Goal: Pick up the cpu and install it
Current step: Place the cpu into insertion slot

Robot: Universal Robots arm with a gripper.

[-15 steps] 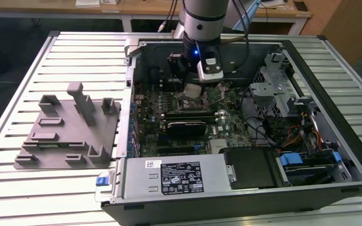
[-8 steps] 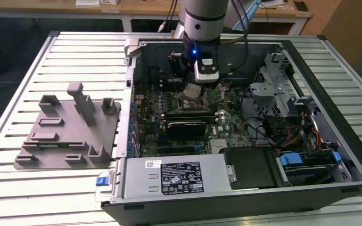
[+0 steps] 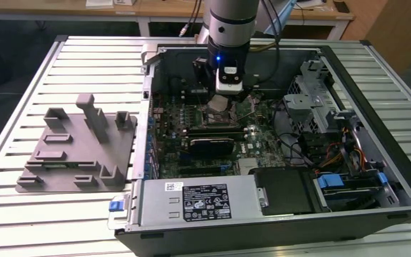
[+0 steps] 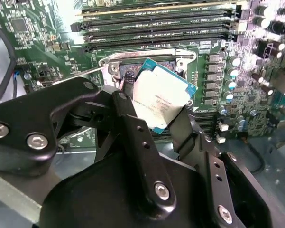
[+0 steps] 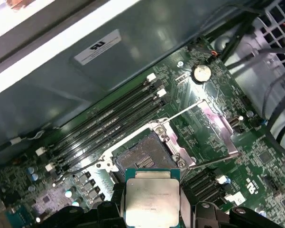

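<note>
**While the cpu (image 4: pixel 162 97) hangs just off the socket (image 5: pixel 144 154), the install is half done**

Pick-up: done. Jaws are closed on the cpu, one finger against each of two opposite edges, shiny lid facing the second wrist camera. Chip looks tilted against the socket frame in the second wrist view, not square to it.

Socket: open and empty in the first wrist view, bare contact field showing. Load plate (image 5: pixel 217 124) is swung back off the socket, with the thin lever (image 5: pixel 213 160) lying free beside it. So the socket is ready to receive.

Position: the exterior view puts the arm down inside the computer case (image 3: pixel 405 160), over the socket area of the motherboard (image 5: pixel 256 152). Cpu is close to the socket and not touching it. I cannot tell how much height remains.

Left to do, by my reading: square up, seat, release, close the plate.

Grey fixture (image 3: pixel 77 155) lies on the worktop (image 3: pixel 41 219), well apart from the socket and outside the case.
</note>
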